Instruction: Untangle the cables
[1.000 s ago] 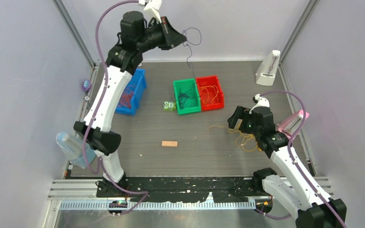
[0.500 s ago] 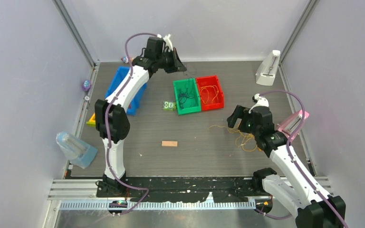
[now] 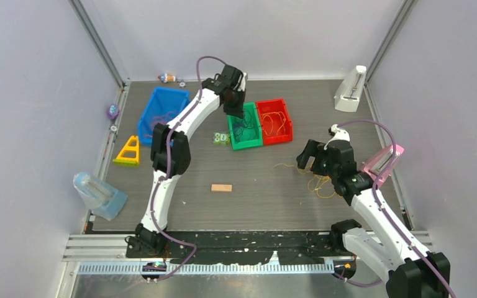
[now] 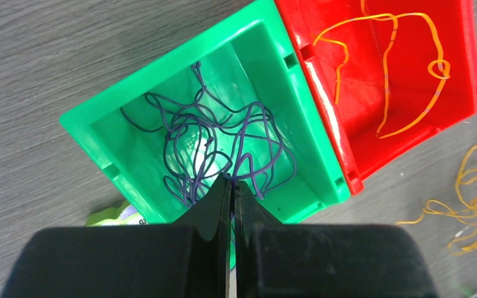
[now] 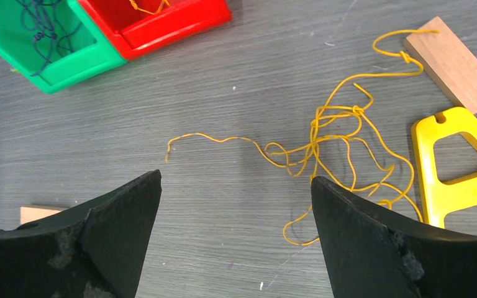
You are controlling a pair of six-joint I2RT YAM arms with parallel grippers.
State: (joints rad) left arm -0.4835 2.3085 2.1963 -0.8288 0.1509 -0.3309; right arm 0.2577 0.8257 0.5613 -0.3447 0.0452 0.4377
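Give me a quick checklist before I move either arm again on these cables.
1. Left pincer shut: ok.
2. Left pincer pinching a purple cable strand: cannot tell; its tips sit among the strands.
3. Purple cable in green bin: ok.
4. Right pincer open: ok.
5. Yellow cable on the table, ahead of right pincer, untouched: ok.
6. Yellow cable clear of wood block: cannot tell; its end lies at the block's edge.
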